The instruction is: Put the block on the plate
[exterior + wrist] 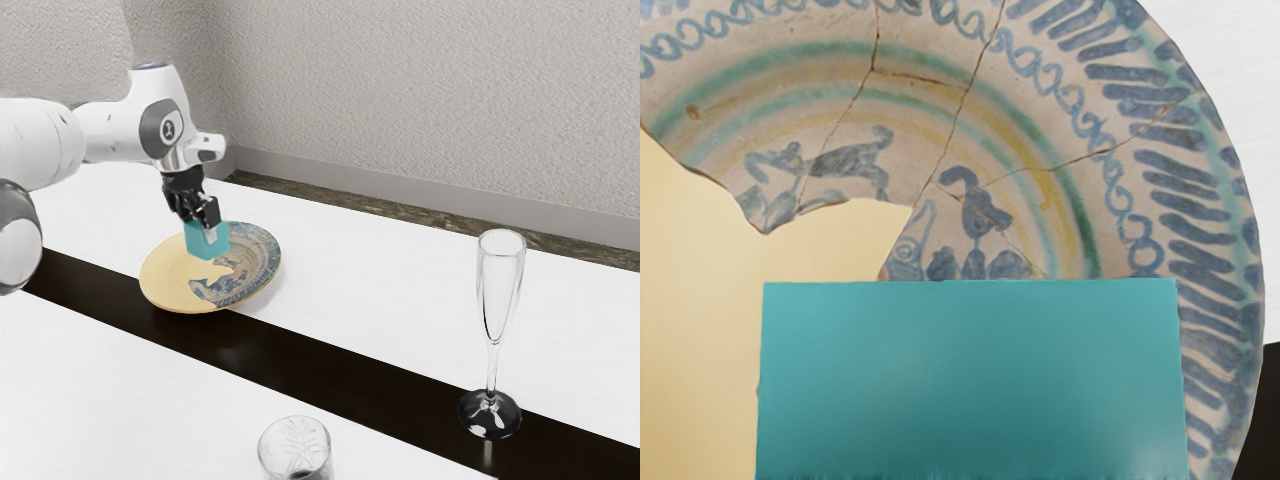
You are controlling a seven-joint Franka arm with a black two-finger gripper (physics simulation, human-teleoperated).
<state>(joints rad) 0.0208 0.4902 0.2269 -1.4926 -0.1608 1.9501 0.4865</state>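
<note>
Evidently the one relation that matters now is straight down: the plate (165, 280) lies directly beneath the end effector (204, 226), with the block (208, 246) between the two. The end effector is closed about the block, one finger to each side near its top, and the block hangs just below the wrist. I judge that little or no sideways travel is called for, only a short lowering and then a release. Whether a thin gap remains between block and plate I cannot tell.

The block is plain teal, smooth and flat-faced, with crisp square edges; it looks compact, with no marked long axis, and seems to sit level in the grip. Being flat, it should stand steadily once let go, though opening early could let it drop or tip. Below it the plate is part plain cream, part patterned in blue and green, its rim reaching out past the block. The stemmed glass (490, 415) stands on the surface (380, 290), well apart from the end effector.
</note>
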